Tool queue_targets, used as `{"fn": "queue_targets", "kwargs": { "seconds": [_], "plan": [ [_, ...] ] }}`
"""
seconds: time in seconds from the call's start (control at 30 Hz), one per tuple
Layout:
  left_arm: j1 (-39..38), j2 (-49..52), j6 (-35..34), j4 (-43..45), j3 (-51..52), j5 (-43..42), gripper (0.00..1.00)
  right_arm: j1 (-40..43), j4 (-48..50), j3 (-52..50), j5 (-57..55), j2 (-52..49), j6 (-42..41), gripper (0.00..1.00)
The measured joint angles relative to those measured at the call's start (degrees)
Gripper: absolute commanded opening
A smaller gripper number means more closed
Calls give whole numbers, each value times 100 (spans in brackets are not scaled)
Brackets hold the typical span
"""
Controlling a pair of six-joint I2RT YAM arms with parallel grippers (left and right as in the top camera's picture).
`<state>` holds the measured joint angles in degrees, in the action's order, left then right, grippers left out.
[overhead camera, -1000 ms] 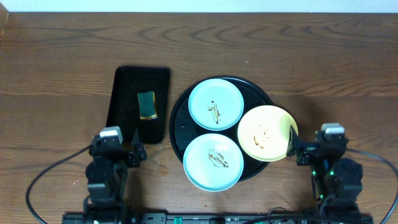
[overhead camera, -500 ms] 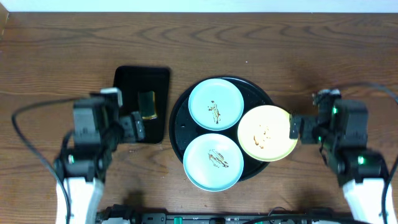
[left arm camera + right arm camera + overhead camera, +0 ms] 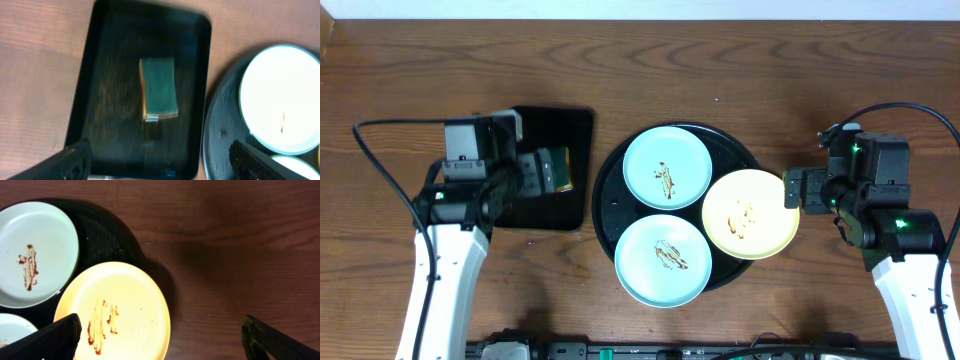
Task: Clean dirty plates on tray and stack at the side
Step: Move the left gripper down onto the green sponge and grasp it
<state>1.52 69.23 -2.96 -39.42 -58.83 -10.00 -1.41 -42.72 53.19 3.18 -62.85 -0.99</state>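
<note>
The round black tray [image 3: 607, 215] sits in the middle of the wooden table [image 3: 740, 60], and all three plates lie on it, close together. One pale blue plate [image 3: 667, 168] is at the far side and a second blue plate [image 3: 663, 259] at the near side. The yellow plate [image 3: 751, 214] is on the right, where its edge sticks out past the tray's rim and over the table. Each plate has brown smears in its centre.

Just beside the round tray, on its left, is a smaller rectangular tray [image 3: 570, 130], also black. A green sponge [image 3: 159, 89] with a yellowish edge lies flat near its middle.

The left gripper [image 3: 160, 165] hangs over the near part of the rectangular tray. Its fingers [image 3: 75, 157] are spread wide and hold nothing; the sponge lies apart from them, further along the tray.

The right gripper [image 3: 160, 342] is at the right edge of the yellow plate, also spread wide and empty. One finger is over the plate's side and the other over bare table. It does not touch the plate.
</note>
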Motion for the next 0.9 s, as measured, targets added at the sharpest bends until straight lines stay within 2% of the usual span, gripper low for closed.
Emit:
{"fn": "queue_targets", "kwargs": {
  "seconds": [0.13, 0.33, 0.67, 0.9],
  "plan": [
    [0, 365, -109, 791, -9, -7, 85, 0, 7, 0, 2, 0, 2, 99],
    [-2, 1322, -127, 1558, -13, 179, 77, 0, 9, 0, 2, 0, 2, 99],
    [-284, 2675, -111, 1930, -13, 310, 67, 0, 9, 0, 2, 0, 2, 99],
    [-387, 3165, -109, 1930, -13, 422, 64, 0, 9, 0, 2, 0, 2, 99]
  ]
}}
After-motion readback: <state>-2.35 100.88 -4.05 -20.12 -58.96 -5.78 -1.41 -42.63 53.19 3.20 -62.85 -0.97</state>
